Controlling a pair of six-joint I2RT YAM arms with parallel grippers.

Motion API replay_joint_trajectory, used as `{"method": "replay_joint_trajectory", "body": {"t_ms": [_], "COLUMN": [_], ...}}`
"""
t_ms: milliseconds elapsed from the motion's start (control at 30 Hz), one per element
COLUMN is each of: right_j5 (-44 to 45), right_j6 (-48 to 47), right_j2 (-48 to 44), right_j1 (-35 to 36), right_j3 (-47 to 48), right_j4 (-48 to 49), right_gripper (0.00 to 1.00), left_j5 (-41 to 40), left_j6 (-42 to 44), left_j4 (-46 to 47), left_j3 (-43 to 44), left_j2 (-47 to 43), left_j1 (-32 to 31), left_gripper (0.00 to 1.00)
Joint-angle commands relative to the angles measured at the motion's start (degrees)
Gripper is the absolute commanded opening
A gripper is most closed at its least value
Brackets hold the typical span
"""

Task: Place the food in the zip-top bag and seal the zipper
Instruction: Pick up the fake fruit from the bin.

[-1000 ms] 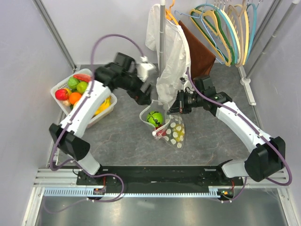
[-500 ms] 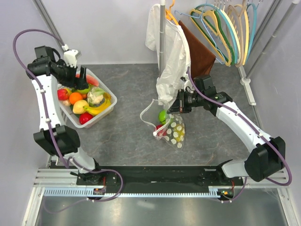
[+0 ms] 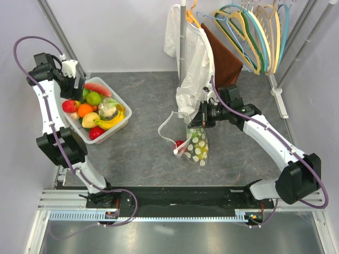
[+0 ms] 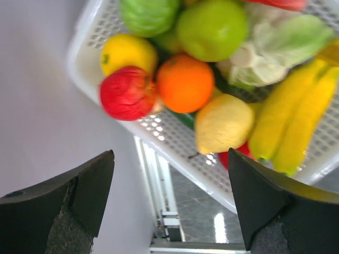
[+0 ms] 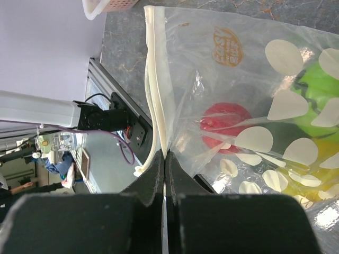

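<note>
Bag look: I see the zip-top bag (image 3: 195,147) as clear, floppy plastic printed with white dots.
Bag place: it lies near the middle of the grey surface (image 3: 143,159), just below a hanging white garment (image 3: 190,58), with its mouth raised and gaping in a loop toward the left.
Zipper: the zipper (image 5: 152,79) is a thin cream track along the mouth edge, and the 2 sides stand apart, unsealed.
Bag contents: a red piece (image 5: 226,120) and a green fruit (image 5: 318,87) show through the plastic; something yellow sits lower down, too blurred for me to name.
Right hand: my right hand (image 5: 165,169) is pinched tight, fingers together on the zipper track at the bag's mouth.
Left hand: my left hand (image 4: 169,201) has its fingers spread wide with nothing between them, above the basket's edge.
Basket: the white lattice basket (image 3: 123,120) sits at the far left, holding a red apple (image 4: 127,92), an orange (image 4: 185,83), a green apple (image 4: 212,29) and bananas (image 4: 296,121).
Change: 1 second ago my left arm reached over the bag's mouth, where the green fruit sat; now that arm is back at the basket and the fruit lies deeper in the bag.
Unchanged: the right hand's grip and place.
</note>
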Motion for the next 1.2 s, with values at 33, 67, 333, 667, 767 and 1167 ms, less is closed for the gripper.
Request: {"method": "replay_joint_trajectory", "body": {"t_ms": [33, 67, 333, 667, 767, 1167], "right_j5": [-1.7, -1.7, -1.7, -1.3, -1.4, -1.4], "right_j6": [0.9, 0.9, 1.4, 1.2, 1.1, 0.7], "right_j2": [-1.6, -1.6, -2.3, -3.6, -3.5, -4.0], "right_j1": [-0.3, -0.3, -0.3, -0.3, -0.3, -0.5], "right_j3": [-1.0, -0.9, 0.0, -0.5, -0.3, -0.4], "right_j4": [2.7, 2.7, 2.8, 2.2, 2.2, 1.6], "right_gripper": [0.00, 0.00, 0.00, 0.00, 0.00, 0.00], "left_j5": [-16.9, -17.5, -17.4, -18.0, -16.8, -15.9], "left_j6": [-0.9, -0.3, 1.7, 3.0, 2.4, 0.6], "left_j4": [8.3, 8.9, 8.5, 8.4, 8.0, 6.9], "left_j3": [4.1, 4.0, 7.8, 9.3, 9.1, 6.3], "left_j2": [4.4, 4.9, 11.7, 16.9, 17.6, 19.8], "left_j1": [0.0, 0.1, 0.2, 0.4, 0.4, 0.6], "left_gripper": [0.92, 0.91, 0.86, 0.89, 0.90, 0.92]}}
